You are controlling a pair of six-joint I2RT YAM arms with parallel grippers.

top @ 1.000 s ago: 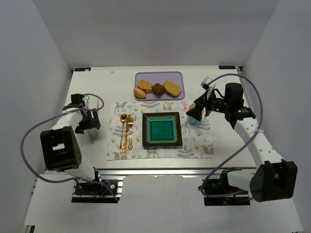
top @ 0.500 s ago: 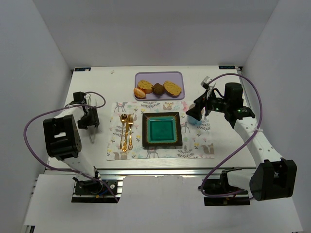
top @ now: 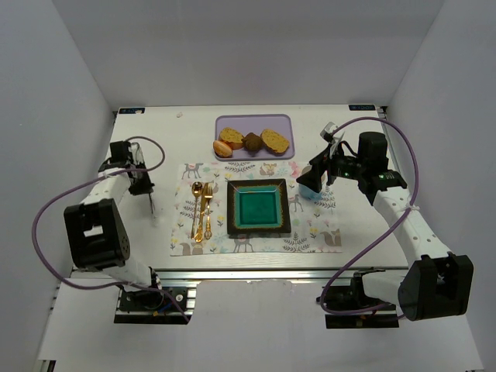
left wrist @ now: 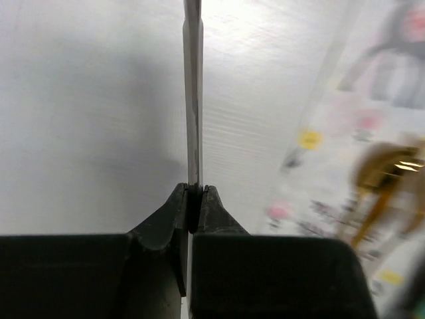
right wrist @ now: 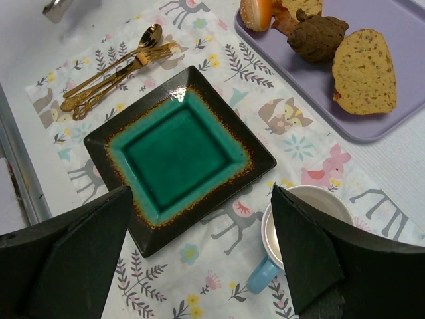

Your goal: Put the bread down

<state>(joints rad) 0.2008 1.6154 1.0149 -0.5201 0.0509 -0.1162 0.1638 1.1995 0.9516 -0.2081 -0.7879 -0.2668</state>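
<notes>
Left claw now tight around thin utensil

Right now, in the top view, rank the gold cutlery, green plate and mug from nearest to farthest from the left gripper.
From the left gripper:
1. Gold cutlery, left side of the placemat.
2. Green plate, placemat centre.
3. Mug, placemat's right side.
</notes>
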